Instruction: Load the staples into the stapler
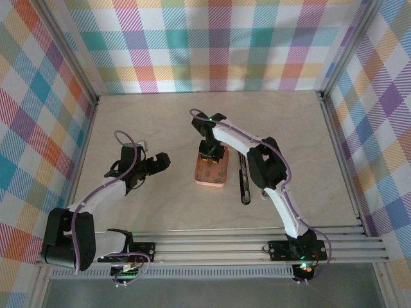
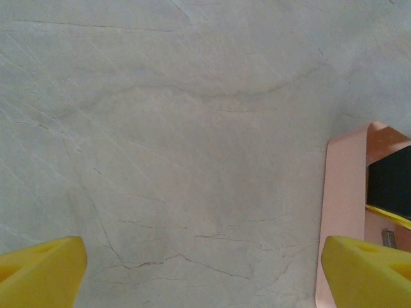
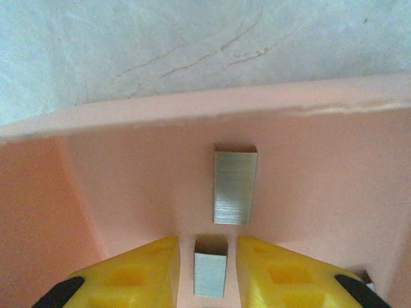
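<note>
The right gripper (image 3: 208, 244) is positioned inside the salmon tray (image 3: 192, 112). Its jaws are narrowly parted and set either side of one staple strip (image 3: 210, 274). A slight gap is seen on each side, so nothing is grasped. A second staple strip (image 3: 234, 187) is laid flat on the tray floor just ahead. The stapler (image 1: 244, 179) is located on the table (image 2: 160, 128), just right of the tray. The left gripper (image 2: 205, 276) is held wide open above bare table, left of the tray.
</note>
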Action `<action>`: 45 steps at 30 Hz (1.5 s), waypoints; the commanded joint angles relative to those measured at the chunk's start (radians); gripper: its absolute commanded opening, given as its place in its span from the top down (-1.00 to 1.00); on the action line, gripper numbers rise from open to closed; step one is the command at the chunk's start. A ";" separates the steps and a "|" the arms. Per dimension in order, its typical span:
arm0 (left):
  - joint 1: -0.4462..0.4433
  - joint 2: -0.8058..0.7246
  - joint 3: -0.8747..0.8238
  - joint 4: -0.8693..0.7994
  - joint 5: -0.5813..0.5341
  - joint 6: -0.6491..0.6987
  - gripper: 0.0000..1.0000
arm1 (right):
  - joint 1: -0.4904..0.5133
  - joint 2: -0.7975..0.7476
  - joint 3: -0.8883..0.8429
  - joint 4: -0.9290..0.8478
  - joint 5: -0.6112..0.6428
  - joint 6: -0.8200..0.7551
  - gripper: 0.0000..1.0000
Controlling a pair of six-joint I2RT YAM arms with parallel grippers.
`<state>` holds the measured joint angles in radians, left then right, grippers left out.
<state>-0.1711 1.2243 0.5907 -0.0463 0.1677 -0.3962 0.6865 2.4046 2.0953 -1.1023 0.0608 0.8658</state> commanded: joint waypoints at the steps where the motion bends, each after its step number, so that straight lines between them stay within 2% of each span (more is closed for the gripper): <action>1: 0.014 0.007 0.024 0.018 0.016 0.014 -0.88 | -0.007 0.009 0.030 -0.033 0.012 -0.025 0.44; 22: 0.014 0.007 0.023 0.010 0.014 0.016 -0.88 | 0.002 0.049 0.029 -0.052 -0.043 -0.005 0.46; 34: 0.014 0.003 0.019 0.011 0.015 0.016 -0.88 | 0.013 0.053 0.011 -0.050 -0.045 0.000 0.56; 40: 0.015 0.001 0.018 0.010 0.014 0.016 -0.88 | 0.019 0.032 0.011 -0.054 -0.036 0.006 0.46; 45: 0.014 -0.002 0.017 0.011 0.015 0.016 -0.88 | 0.019 0.024 0.007 -0.048 -0.031 0.003 0.47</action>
<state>-0.1711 1.2293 0.5919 -0.0467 0.1677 -0.3962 0.6933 2.4233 2.1078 -1.1194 0.0444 0.8555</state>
